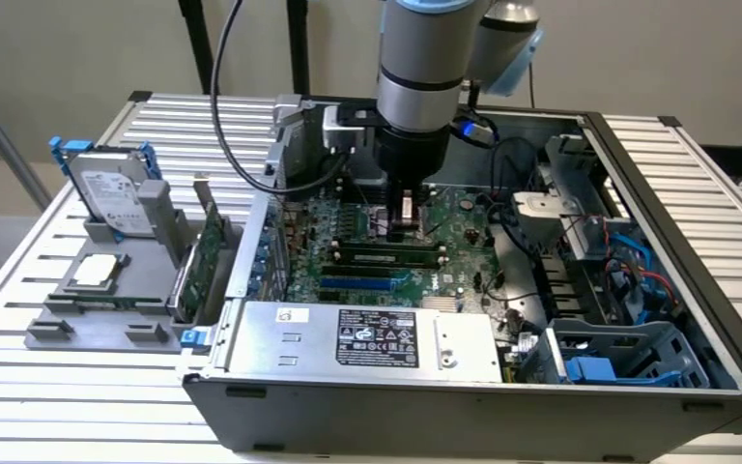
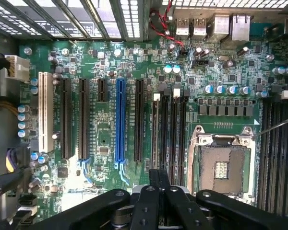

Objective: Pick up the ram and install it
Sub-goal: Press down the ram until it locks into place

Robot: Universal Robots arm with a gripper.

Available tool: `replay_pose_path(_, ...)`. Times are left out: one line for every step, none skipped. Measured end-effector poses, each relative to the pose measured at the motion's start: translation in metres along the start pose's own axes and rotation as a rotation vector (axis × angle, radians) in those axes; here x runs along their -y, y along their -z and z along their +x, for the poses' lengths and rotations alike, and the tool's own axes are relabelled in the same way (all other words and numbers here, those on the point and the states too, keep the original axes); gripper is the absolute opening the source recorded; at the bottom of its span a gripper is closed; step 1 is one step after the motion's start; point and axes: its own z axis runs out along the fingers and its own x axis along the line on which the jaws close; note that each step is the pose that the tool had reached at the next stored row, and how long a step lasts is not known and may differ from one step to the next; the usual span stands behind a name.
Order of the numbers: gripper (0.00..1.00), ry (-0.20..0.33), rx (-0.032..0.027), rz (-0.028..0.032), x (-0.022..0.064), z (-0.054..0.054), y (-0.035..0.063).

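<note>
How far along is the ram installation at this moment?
Done: the ram appears placed in its slot, the closed fingers empty. In hand: the gripper is down inside the computer case, over the motherboard's black memory slots. Left: seating it; it looks not yet pressed in.

Motherboard: green circuit board, slightly glossy, with shiny solder points. Long slots on it: smooth plastic, black, blue, white. Gripper: matt black, looks like hard plastic or coated metal. Computer case: grey painted sheet metal, dull finish. Table: ribbed bright metal, smooth. Arm: brushed silver metal, soft sheen.
</note>
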Motion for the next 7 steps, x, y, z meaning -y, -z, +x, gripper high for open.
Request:
replay_pose_path(0.0,0.0,0.0001,0.0001,0.0,0.0,0.0)
replay_pose_path(0.0,0.0,0.0001,0.0,0.0,0.0,0.0)
replay_pose_path(0.0,0.0,0.0001,0.0001,0.0,0.0,0.0)
replay_pose_path(0.0,0.0,0.0001,0.0001,0.0,0.0,0.0)
replay_pose_path(0.0,0.0,-0.0001,0.0,0.0,0.0,0.0001)
replay_pose_path(0.0,0.0,-0.0001,0.0,0.0,0.0,0.0001)
replay_pose_path(0.0,0.0,-0.0001,0.0,-0.0001,0.0,0.0001)
